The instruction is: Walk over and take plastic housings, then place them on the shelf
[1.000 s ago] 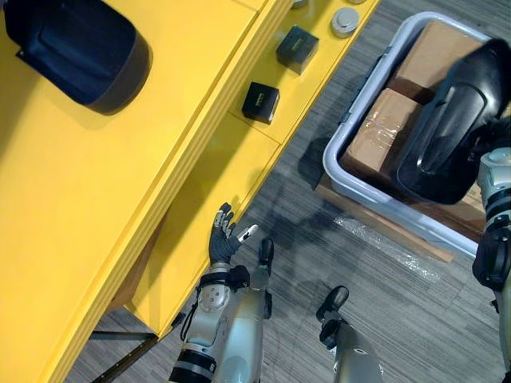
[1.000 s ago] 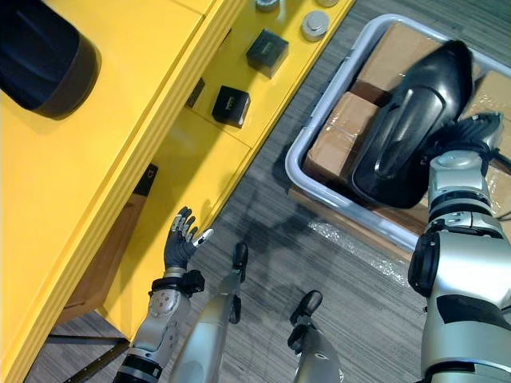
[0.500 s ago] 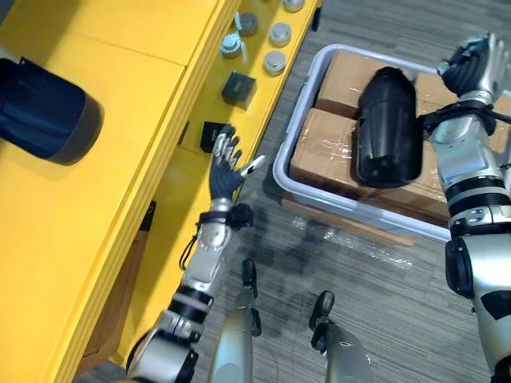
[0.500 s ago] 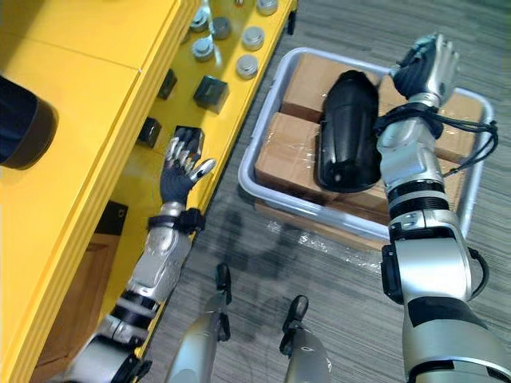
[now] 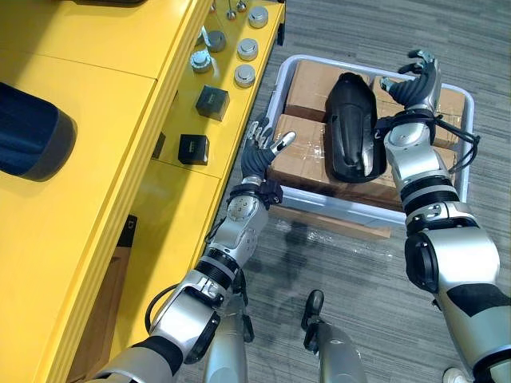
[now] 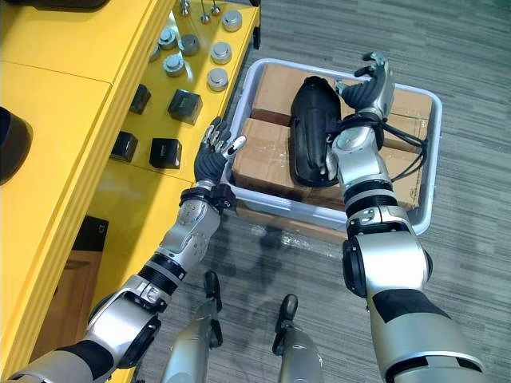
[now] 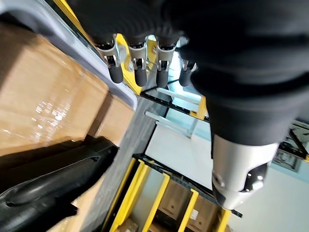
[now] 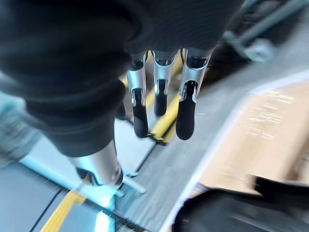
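1. While the eye views look straight down on the scene, the left wrist view adds yellow-framed racks (image 7: 161, 191) standing past the bin, with brown boxes on their lower level.
2. A yellow shelf (image 5: 88, 48) runs along the robot's left. Its upper level carries a dark plastic housing (image 5: 28, 140).
3. Grey carpeted floor (image 5: 383, 32) lies beside the shelf.
4. A grey bin (image 5: 469, 120) sits on the floor close to the shelf. It is packed with cardboard boxes (image 5: 307, 80) wrapped in clear film.
5. One black plastic housing (image 5: 351, 128) lies lengthwise on top of those boxes, in the middle of the bin, with neither hand on it.
6. The right robot hand (image 5: 411, 86) hangs over the bin's far right part, just beside the black housing. Its own wrist view shows its fingers (image 8: 186, 116) relaxed and empty, with the housing's edge below them.
7. The left robot hand (image 5: 257, 159) is at the bin's near left rim, between shelf and bin. Its fingers (image 7: 137, 67) are spread and straight and grasp nothing. Its wrist view shows a filmed box and the black housing beyond them.
8. The shelf's lower level holds four small black cubes (image 5: 212, 102) and, further along, several round metal pieces (image 5: 244, 76).
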### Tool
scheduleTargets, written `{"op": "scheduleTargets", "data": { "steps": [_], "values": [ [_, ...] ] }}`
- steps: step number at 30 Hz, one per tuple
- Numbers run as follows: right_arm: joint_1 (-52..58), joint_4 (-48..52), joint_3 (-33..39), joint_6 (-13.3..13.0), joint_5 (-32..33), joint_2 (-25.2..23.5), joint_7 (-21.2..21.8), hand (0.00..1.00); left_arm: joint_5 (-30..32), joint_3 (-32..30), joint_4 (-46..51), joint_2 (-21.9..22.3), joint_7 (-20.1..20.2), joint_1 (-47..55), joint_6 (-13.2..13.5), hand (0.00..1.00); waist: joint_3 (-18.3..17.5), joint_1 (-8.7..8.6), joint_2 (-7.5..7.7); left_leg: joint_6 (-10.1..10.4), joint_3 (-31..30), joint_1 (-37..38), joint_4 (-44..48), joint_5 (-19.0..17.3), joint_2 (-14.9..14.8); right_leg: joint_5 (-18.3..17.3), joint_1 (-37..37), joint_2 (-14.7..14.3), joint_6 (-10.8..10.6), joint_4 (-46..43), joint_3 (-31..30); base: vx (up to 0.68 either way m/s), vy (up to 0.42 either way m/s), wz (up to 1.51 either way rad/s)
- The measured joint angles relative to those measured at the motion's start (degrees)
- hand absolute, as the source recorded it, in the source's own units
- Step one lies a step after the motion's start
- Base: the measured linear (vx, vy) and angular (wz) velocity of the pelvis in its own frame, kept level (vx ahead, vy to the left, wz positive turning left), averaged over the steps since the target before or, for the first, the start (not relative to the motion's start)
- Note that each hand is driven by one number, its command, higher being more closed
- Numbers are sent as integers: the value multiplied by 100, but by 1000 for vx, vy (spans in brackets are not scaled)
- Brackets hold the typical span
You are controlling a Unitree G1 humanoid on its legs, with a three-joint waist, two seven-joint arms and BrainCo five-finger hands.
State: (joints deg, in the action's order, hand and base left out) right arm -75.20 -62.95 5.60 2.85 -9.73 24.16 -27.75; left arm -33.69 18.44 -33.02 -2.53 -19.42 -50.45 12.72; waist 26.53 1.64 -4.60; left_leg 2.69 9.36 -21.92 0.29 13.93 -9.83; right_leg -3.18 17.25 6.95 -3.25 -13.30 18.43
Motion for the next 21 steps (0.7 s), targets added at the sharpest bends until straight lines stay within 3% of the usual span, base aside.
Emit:
{"op": "scheduleTargets", "data": {
  "steps": [3, 8, 12, 18, 19, 21],
  "values": [
    [-22, -459, 520, 9, 238, 174, -22, 0, 304, 91, -13, 87, -74, 70, -55, 0, 1, -5, -2, 0, -226, -309, 18, 113, 53, -21, 253, 77, 3, -232, 214, -11, -16, 39],
    [-127, -1173, 799, 21, 321, 1007, -35, 0, 842, 286, 56, 209, -116, 585, -176, 0, 24, 77, -70, -10, -683, -645, 176, 131, 330, -401, 493, 462, -71, -928, 586, 19, -35, 56],
    [-191, -1742, 796, 20, 493, 1906, -36, 0, 942, 279, 311, 184, -106, 1362, -239, 0, 107, 259, -313, -61, -972, -970, 202, 170, 531, -580, 693, 681, -122, -1190, 849, 2, -28, 41],
    [-92, -2205, 538, 32, 715, 2671, -1, 0, 911, 200, 860, 209, 8, 2301, -255, 0, 143, 441, -697, -129, -1155, -1463, 291, 224, 751, -717, 1143, 961, -193, -1520, 985, 6, -32, 23],
    [-60, -2201, 488, 29, 724, 2801, 16, 100, 907, 152, 954, 210, 33, 2451, -257, 0, 152, 478, -765, -140, -1190, -1563, 307, 232, 790, -771, 1233, 1027, -203, -1598, 1051, 7, -47, 21],
    [-1, -2156, 286, 26, 725, 3000, 9, 100, 866, 47, 1056, 246, 67, 2625, -255, 0, 139, 558, -784, -150, -1226, -1700, 323, 240, 825, -836, 1380, 1086, -197, -1730, 1075, 5, -55, 16]
  ]
}}
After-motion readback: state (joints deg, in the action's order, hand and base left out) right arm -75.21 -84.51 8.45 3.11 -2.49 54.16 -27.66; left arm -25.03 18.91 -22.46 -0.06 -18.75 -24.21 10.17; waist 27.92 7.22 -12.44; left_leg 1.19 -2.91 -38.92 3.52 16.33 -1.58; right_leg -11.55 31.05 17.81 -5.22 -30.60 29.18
